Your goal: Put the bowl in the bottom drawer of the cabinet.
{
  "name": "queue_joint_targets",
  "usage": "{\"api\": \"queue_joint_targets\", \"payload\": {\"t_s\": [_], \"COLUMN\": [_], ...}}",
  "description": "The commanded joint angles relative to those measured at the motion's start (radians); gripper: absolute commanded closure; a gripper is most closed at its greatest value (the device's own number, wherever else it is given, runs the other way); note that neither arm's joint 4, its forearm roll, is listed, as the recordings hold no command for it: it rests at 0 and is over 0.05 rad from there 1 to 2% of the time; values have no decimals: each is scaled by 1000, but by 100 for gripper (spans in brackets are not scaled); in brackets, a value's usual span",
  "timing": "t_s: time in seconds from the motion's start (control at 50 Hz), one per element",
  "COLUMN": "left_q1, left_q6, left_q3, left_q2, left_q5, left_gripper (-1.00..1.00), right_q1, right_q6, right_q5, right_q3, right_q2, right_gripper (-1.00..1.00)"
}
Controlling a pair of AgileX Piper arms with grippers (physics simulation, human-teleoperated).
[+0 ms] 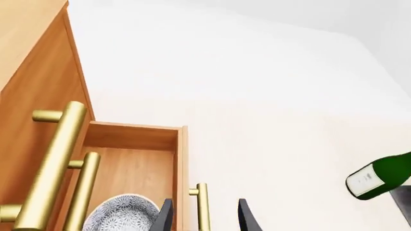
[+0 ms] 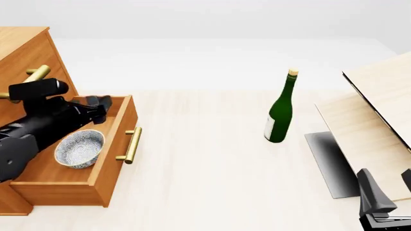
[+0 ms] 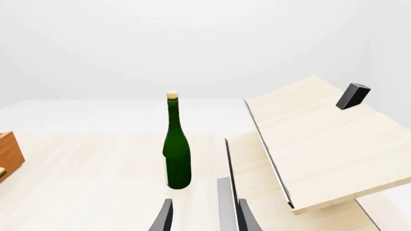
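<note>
Pale counter (image 2: 212,183) carries the cabinet (image 2: 26,53), whose pulled-out bottom drawer (image 2: 70,185) holds the bowl (image 2: 80,148), while the left end effector (image 2: 97,107), fingers apart, risks clipping the drawer wall on retreat.

We see the cabinet (image 2: 26,53) cut off at the front view's left edge, the right gripper (image 2: 387,188) clipped at its lower right, and the left gripper (image 2: 97,107) partly hidden.
</note>
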Motion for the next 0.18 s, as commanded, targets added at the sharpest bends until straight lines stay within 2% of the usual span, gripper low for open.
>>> {"api": "queue_joint_targets", "payload": {"t_s": [0.02,0.04,0.08,0.1,0.14,0.18], "left_q1": [-75,-77,-90,-89,-99,-104], "left_q6": [-9,20,-25,14,0,16], "left_q3": [77,79,96,94,113,132], "left_q2": [-129,-150,-198,-208,-246,-278], "left_q5": [-80,-78,-91,-87,-115,-144], "left_gripper": [-100,-100,-100,-100,-100,-100], "right_q1": [0,0,0,0,0,0], "right_q6": [0,0,0,0,0,0], "right_q5": [0,0,0,0,0,0], "right_q3": [0,0,0,0,0,0], "right_q2": [0,0,0,0,0,0], "right_gripper": [-100,-100,-100,-100,-100,-100]}}
